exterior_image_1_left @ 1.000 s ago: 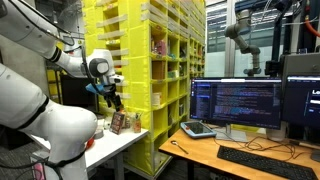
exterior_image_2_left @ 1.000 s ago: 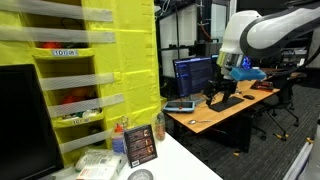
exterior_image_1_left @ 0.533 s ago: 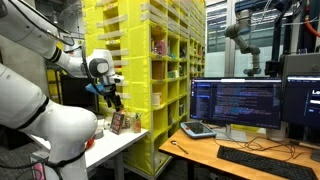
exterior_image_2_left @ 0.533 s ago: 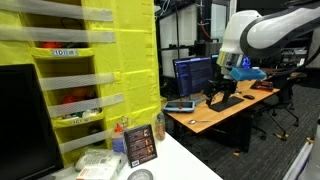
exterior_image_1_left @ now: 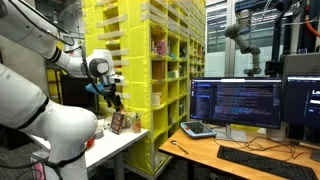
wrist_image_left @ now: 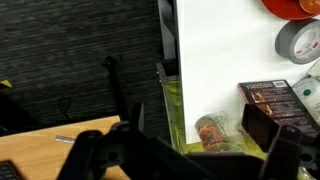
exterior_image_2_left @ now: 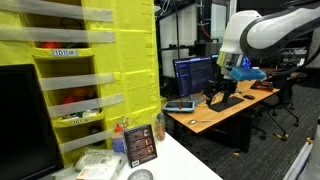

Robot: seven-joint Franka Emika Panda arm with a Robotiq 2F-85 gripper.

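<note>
My gripper (exterior_image_1_left: 113,100) hangs in the air above the end of a white table (exterior_image_1_left: 122,146), next to yellow shelving; it also shows in an exterior view (exterior_image_2_left: 222,95). In the wrist view its two dark fingers (wrist_image_left: 190,165) stand wide apart with nothing between them. Below it lie a dark brown printed box (wrist_image_left: 268,100), a grey tape roll (wrist_image_left: 300,42) and a red round thing (wrist_image_left: 295,6) on the white table (wrist_image_left: 220,50). A wrapped reddish package (wrist_image_left: 212,132) stands on the table near its edge. The gripper touches nothing.
Tall yellow shelves (exterior_image_1_left: 170,60) stand beside the table and fill an exterior view (exterior_image_2_left: 90,60). A wooden desk (exterior_image_1_left: 210,155) carries monitors (exterior_image_1_left: 235,103) and a keyboard (exterior_image_1_left: 265,160). A grey arm (exterior_image_1_left: 245,40) stands behind. A black screen (exterior_image_2_left: 25,125) is close by.
</note>
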